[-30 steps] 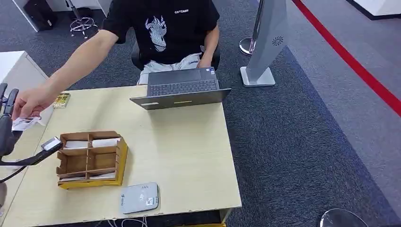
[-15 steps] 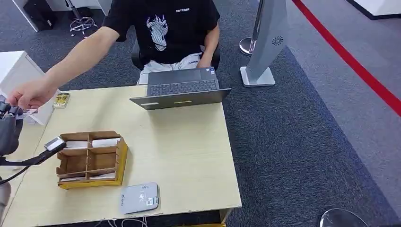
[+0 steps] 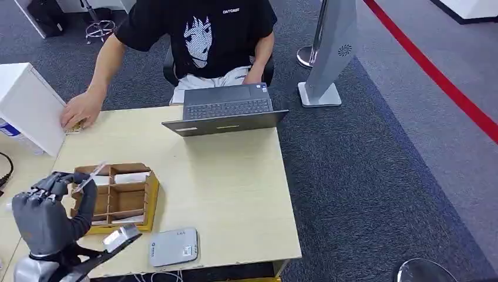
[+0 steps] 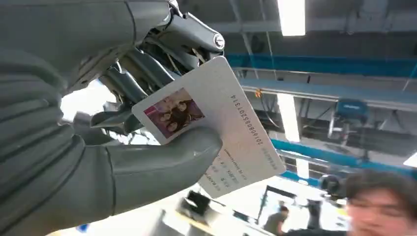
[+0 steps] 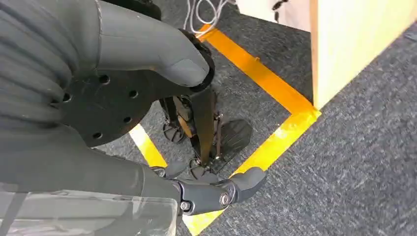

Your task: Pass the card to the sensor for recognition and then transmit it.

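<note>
Holding the card pinched in my left hand, newly taken from the person; the sensor waits at four o'clock.

Wooden table bears organizer, sensor, laptop.

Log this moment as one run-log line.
left hand: holds card | right hand: empty, hanging by floor | card reader: on table, untouched | phase: pre-scan

An office or demo hall: grey carpet, a wooden bench with a laptop, floor tape.
</note>
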`<state>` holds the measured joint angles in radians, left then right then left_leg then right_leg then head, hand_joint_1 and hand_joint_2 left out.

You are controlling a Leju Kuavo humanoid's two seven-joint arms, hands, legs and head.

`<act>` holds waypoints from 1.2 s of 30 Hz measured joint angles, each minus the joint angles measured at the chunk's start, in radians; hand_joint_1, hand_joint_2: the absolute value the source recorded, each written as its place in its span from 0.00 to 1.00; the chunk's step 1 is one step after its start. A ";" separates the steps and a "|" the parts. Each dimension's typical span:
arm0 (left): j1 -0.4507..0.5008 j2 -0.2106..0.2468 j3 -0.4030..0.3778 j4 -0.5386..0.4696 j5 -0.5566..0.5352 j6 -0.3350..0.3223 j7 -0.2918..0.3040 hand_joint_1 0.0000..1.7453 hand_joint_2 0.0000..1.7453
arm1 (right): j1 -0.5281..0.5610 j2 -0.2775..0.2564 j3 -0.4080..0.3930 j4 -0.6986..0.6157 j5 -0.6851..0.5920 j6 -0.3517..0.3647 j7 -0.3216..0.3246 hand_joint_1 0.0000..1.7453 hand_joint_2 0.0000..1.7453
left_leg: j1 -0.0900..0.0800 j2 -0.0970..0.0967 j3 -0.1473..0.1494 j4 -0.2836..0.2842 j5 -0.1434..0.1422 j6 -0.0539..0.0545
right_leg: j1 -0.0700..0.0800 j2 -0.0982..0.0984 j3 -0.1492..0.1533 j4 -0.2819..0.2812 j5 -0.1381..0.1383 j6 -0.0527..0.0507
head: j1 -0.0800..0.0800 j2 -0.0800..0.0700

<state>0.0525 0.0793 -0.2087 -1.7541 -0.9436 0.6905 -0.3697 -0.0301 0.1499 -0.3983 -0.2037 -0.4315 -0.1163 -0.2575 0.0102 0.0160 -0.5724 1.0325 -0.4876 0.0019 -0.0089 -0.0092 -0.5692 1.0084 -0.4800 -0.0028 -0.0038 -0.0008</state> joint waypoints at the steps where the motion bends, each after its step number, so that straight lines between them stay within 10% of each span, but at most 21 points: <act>1: 0.031 -0.022 -0.014 -0.023 0.040 0.000 -0.018 1.00 1.00 | 0.001 0.001 -0.009 0.000 -0.010 0.006 -0.005 0.00 1.00 | 0.000 0.000 0.000 0.000 0.000 0.000 | 0.000 0.000 0.000 0.000 0.000 0.000 | 0.000 0.000; 12: 0.203 -0.130 -0.067 -0.033 0.260 -0.062 -0.062 1.00 1.00 | 0.007 0.014 -0.079 -0.001 -0.004 0.053 -0.108 0.00 1.00 | 0.001 0.000 0.000 0.000 0.000 0.000 | 0.001 -0.001 0.000 0.000 -0.001 0.001 | -0.001 0.000; 25: 0.186 -0.164 -0.061 0.212 0.296 -0.129 -0.064 1.00 1.00 | 0.006 0.011 -0.101 -0.019 0.101 0.253 -0.344 0.00 1.00 | 0.001 -0.001 0.000 0.000 0.000 0.000 | 0.000 -0.002 0.001 0.000 -0.001 0.001 | -0.001 0.000; 36: 0.131 -0.206 -0.040 0.437 0.279 -0.132 -0.113 1.00 1.00 | -0.021 0.026 -0.114 -0.038 0.224 -0.035 -0.382 0.00 1.00 | 0.001 -0.001 0.000 0.000 0.000 0.000 | 0.001 -0.002 0.001 0.001 0.000 0.001 | -0.002 0.000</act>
<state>0.1839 -0.1267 -0.2487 -1.3173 -0.6642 0.5585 -0.4825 -0.0511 0.1755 -0.5127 -0.2415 -0.2079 -0.1518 -0.6394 0.0108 0.0150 -0.5724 1.0324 -0.4875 0.0019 -0.0083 -0.0110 -0.5685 1.0090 -0.4805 -0.0018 -0.0053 -0.0008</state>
